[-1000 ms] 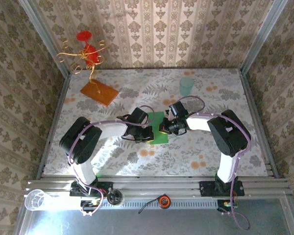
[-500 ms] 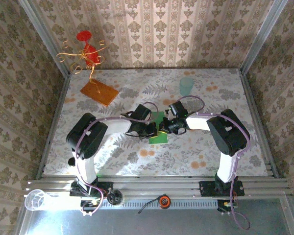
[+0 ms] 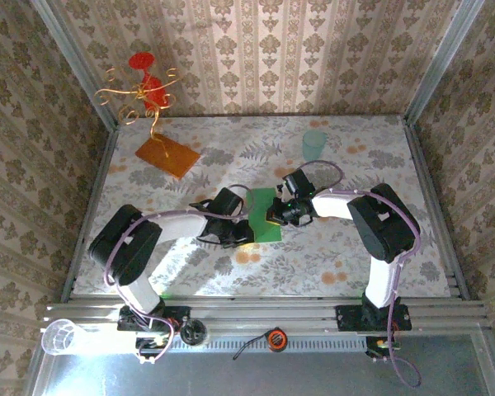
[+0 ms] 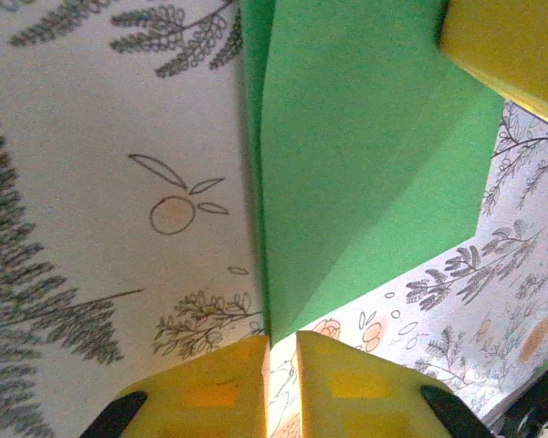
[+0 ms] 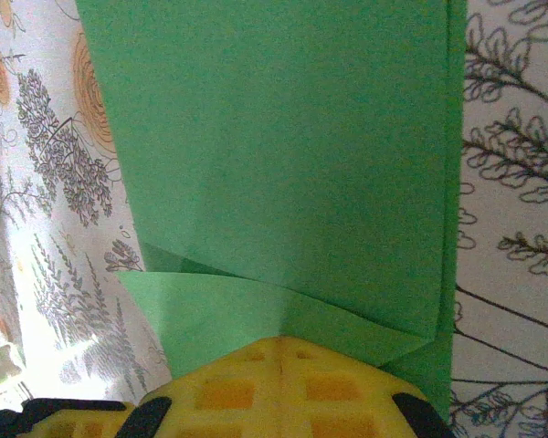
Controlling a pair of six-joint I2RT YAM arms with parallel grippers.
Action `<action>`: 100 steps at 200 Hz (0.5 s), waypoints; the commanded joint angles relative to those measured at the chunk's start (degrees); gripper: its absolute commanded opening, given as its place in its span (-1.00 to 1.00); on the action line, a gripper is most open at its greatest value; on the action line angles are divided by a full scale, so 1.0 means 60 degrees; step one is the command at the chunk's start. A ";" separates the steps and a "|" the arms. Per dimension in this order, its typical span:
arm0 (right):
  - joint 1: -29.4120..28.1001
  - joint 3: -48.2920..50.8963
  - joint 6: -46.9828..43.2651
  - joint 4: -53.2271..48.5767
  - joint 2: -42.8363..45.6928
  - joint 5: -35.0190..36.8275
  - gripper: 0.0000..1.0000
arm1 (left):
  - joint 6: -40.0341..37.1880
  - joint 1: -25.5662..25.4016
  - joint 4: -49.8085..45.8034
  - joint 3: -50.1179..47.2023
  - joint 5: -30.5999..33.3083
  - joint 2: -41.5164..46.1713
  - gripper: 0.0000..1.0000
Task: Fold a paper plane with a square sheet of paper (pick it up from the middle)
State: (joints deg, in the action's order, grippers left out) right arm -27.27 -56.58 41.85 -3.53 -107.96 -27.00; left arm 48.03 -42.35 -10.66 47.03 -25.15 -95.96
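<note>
The green paper [image 3: 261,212] lies partly folded on the flowered table, not a dart shape. In the left wrist view the paper [image 4: 365,164] shows a long crease, and its near corner ends right at my left gripper [image 4: 281,351]. That gripper's yellow jaws stand a narrow crack apart, with only table showing between them. From above, the left gripper [image 3: 241,234] sits at the paper's near left corner. My right gripper [image 3: 274,217] is shut, its tips resting on the sheet's right side. In the right wrist view the right gripper [image 5: 283,345] sits on a folded flap of the paper [image 5: 274,137].
An orange-brown board [image 3: 167,155] with a gold wire ornament [image 3: 144,87] stands at the back left. A teal cup [image 3: 314,144] stands at the back, right of centre. A clear cup [image 3: 62,336] sits on the near rail. Patterned walls close in three sides.
The left gripper has drawn back toward the near left corner of the paper and its jaws have parted a crack. The left arm's elbow swung left. The right gripper stayed put.
</note>
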 commanded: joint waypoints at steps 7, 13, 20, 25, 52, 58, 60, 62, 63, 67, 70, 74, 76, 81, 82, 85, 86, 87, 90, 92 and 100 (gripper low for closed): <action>-0.0042 -0.0050 -0.0196 -0.0680 0.0008 0.0064 -0.91 | -0.0143 -0.0035 -0.0656 0.0745 0.0340 0.0232 -0.61; -0.0041 -0.0062 -0.0047 -0.0513 0.0137 -0.0202 -0.89 | -0.0203 -0.0030 -0.0634 0.0943 0.0403 0.0232 -0.58; -0.0044 -0.0049 0.0174 -0.0203 0.0330 -0.0497 -0.83 | -0.0248 -0.0024 -0.0601 0.1164 0.0560 0.0244 -0.52; -0.0042 -0.0027 0.0328 0.0023 0.0502 -0.0634 -0.80 | -0.0279 -0.0012 -0.0563 0.1309 0.0764 0.0265 -0.47; -0.0026 0.0064 0.0855 0.0386 0.1546 -0.0232 -0.63 | -0.0165 0.0135 0.0075 0.1655 0.1308 0.0241 -0.31; -0.0016 0.0141 0.0904 0.0340 0.1750 0.0047 -0.59 | -0.0082 0.0178 0.0276 0.1692 0.1275 0.0172 -0.29; -0.0001 0.0175 0.0935 0.0329 0.1819 0.0135 -0.58 | -0.0048 0.0200 0.0339 0.1697 0.1257 0.0162 -0.28; 0.0013 0.0205 0.0958 0.0296 0.1876 0.0220 -0.57 | -0.0021 0.0209 0.0395 0.1705 0.1242 0.0134 -0.27; 0.0016 0.0232 0.0969 0.0281 0.1908 0.0265 -0.57 | -0.0007 0.0213 0.0426 0.1702 0.1222 0.0124 -0.27; 0.0052 0.0310 0.0979 0.0228 0.2019 0.0434 -0.54 | 0.0052 0.0237 0.0545 0.1706 0.1183 0.0062 -0.25; 0.0072 0.0376 0.1024 0.0186 0.2081 0.0566 -0.53 | 0.0095 0.0256 0.0613 0.1725 0.1123 0.0002 -0.24; 0.0117 0.0465 0.1061 0.0139 0.2170 0.0725 -0.51 | 0.0129 0.0288 0.0711 0.1759 0.1072 -0.0081 -0.22; 0.0134 0.0509 0.1074 0.0103 0.2224 0.0792 -0.50 | 0.0148 0.0294 0.0755 0.1769 0.1038 -0.0117 -0.22; 0.0201 0.0612 0.1106 0.0046 0.2318 0.0941 -0.48 | 0.0193 0.0315 0.0860 0.1805 0.0956 -0.0225 -0.21; 0.0205 0.0641 0.1116 0.0031 0.2334 0.0977 -0.47 | 0.0195 0.0317 0.0878 0.1818 0.0940 -0.0253 -0.20; 0.0257 0.0717 0.1156 -0.0001 0.2367 0.1043 -0.46 | 0.0231 0.0319 0.0909 0.1825 0.0906 -0.0327 -0.20; 0.0277 0.0745 0.1163 -0.0007 0.2388 0.1058 -0.45 | 0.0236 0.0327 0.0918 0.1828 0.0901 -0.0355 -0.19; 0.0279 0.0766 0.1174 -0.0010 0.2405 0.1080 -0.45 | 0.0239 0.0331 0.0937 0.1829 0.0891 -0.0362 -0.19; 0.0333 0.0846 0.1196 -0.0001 0.2439 0.1110 -0.44 | 0.0276 0.0339 0.0962 0.1841 0.0858 -0.0424 -0.19; 0.0368 0.0893 0.1217 0.0009 0.2459 0.1115 -0.43 | 0.0284 0.0343 0.0998 0.1855 0.0846 -0.0467 -0.19; 0.0465 0.1091 0.1266 0.0059 0.2529 0.1115 -0.40 | 0.0342 0.0362 0.1111 0.1874 0.0795 -0.0641 -0.18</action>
State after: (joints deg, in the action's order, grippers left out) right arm -25.80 -53.71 47.11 -2.74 -94.37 -23.92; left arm 48.25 -40.84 -7.05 56.95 -20.08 -96.71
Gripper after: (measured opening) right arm 0.283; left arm 0.404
